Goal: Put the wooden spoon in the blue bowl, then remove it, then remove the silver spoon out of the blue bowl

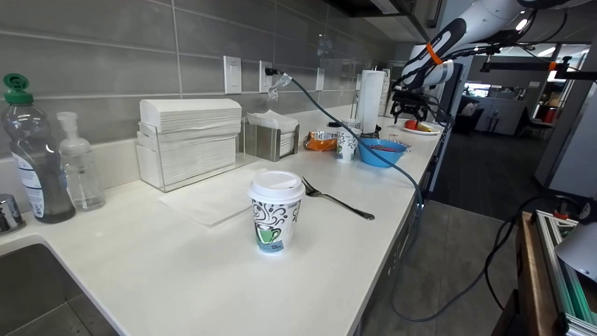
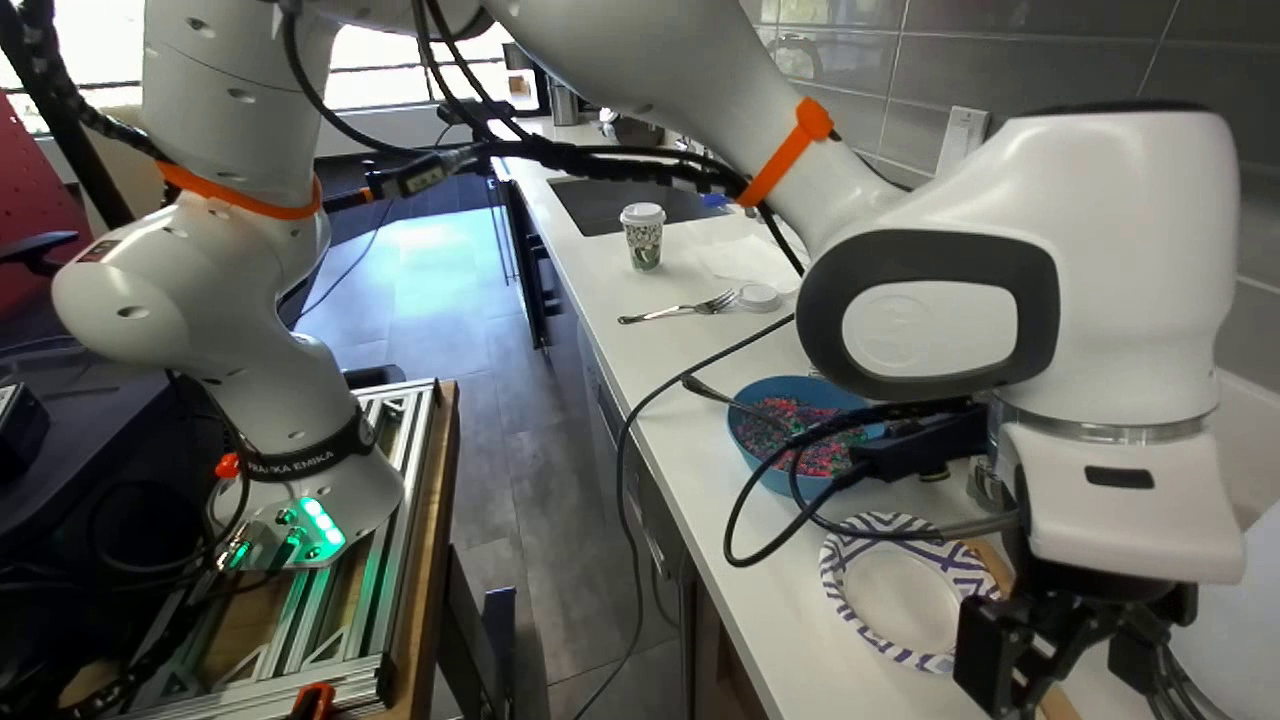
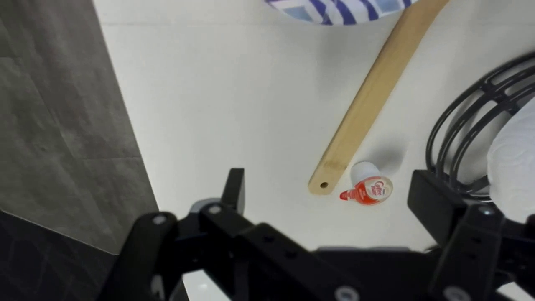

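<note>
The blue bowl (image 1: 373,156) stands on the counter with small coloured bits in it; its rim also shows in an exterior view (image 2: 800,388). The silver spoon (image 2: 705,389) leans in the bowl, its handle sticking out over the rim and its head hidden. The wooden spoon (image 3: 368,96) lies on the counter beside the patterned plate; its far end is out of the wrist view. My gripper (image 3: 328,182) is open and empty above the counter, the handle's holed end showing between its fingers. The gripper also shows in both exterior views (image 1: 410,114) (image 2: 1070,660).
A creamer cup (image 3: 372,190) lies beside the handle's end. A black wire holder (image 3: 447,125) with a paper roll (image 3: 514,167) stands at right. The patterned plate (image 2: 850,620) lies near the bowl. A fork (image 1: 336,200), lidded cup (image 1: 276,214) and hanging cable (image 1: 336,121) show.
</note>
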Robot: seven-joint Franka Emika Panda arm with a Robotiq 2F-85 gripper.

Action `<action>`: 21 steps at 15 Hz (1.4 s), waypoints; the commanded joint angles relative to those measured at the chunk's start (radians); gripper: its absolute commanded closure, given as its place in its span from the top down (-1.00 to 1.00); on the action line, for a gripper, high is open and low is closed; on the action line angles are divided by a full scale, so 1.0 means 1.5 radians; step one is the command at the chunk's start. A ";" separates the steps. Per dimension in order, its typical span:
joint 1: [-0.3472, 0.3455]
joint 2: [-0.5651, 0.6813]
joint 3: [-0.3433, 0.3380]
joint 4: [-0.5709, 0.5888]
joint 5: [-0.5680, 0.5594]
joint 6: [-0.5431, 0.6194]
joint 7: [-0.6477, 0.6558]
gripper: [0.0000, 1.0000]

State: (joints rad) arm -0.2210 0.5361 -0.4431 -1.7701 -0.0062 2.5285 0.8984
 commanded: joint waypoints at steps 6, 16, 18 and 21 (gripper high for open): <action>-0.036 0.156 0.011 0.211 0.019 -0.170 0.124 1.00; -0.128 0.247 0.084 0.349 0.087 -0.223 0.068 1.00; -0.138 0.262 0.091 0.369 0.096 -0.228 0.062 1.00; -0.140 0.285 0.087 0.403 0.091 -0.250 0.065 0.99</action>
State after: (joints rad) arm -0.4110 0.9082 -0.3203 -1.2592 0.1149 2.2175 1.0091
